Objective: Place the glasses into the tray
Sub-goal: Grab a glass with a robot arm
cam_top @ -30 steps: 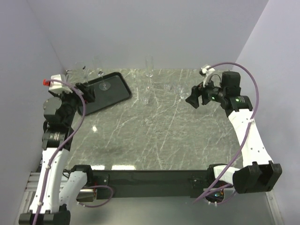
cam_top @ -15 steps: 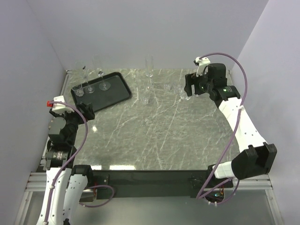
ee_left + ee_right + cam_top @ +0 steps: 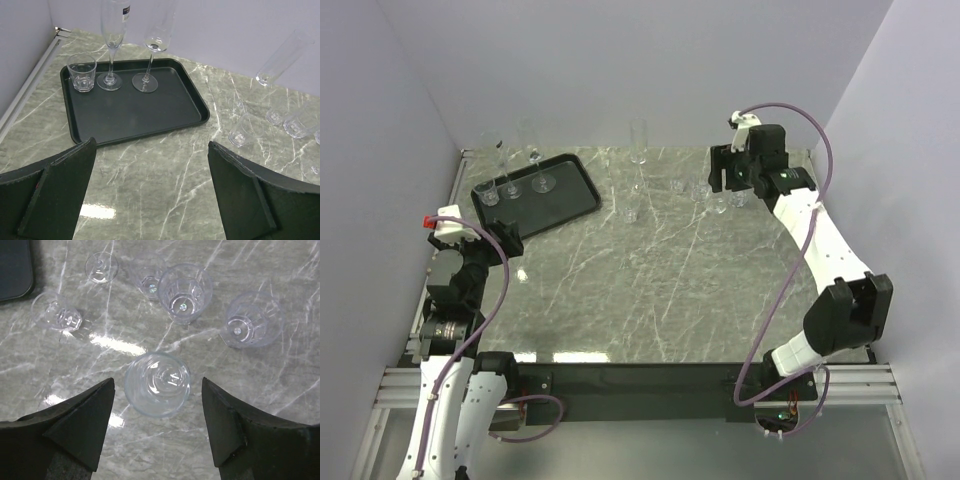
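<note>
The black tray (image 3: 575, 200) (image 3: 150, 112) lies at the far left. In it stand a short tumbler (image 3: 82, 72), a tall flute (image 3: 111, 45) and a stemmed wine glass (image 3: 148, 62). More clear glasses stand on the marble at the far right, among them a tall flute (image 3: 639, 150). My right gripper (image 3: 731, 182) (image 3: 157, 392) hovers open above a stemmed glass (image 3: 157, 384), one finger on either side with a gap to the glass. My left gripper (image 3: 506, 241) (image 3: 152, 187) is open and holds nothing, on the near side of the tray.
Around the framed stemmed glass stand several other small glasses, such as a ribbed one (image 3: 185, 290), another (image 3: 252, 320) to the right and a faceted one (image 3: 57, 312) to the left. The back wall rises close behind the glasses. A tray corner (image 3: 15, 267) shows in the right wrist view.
My right arm has swung back and left over the cluster of glasses, and its jaws have narrowed a little. My left arm has pulled back from the tray toward the near left.
</note>
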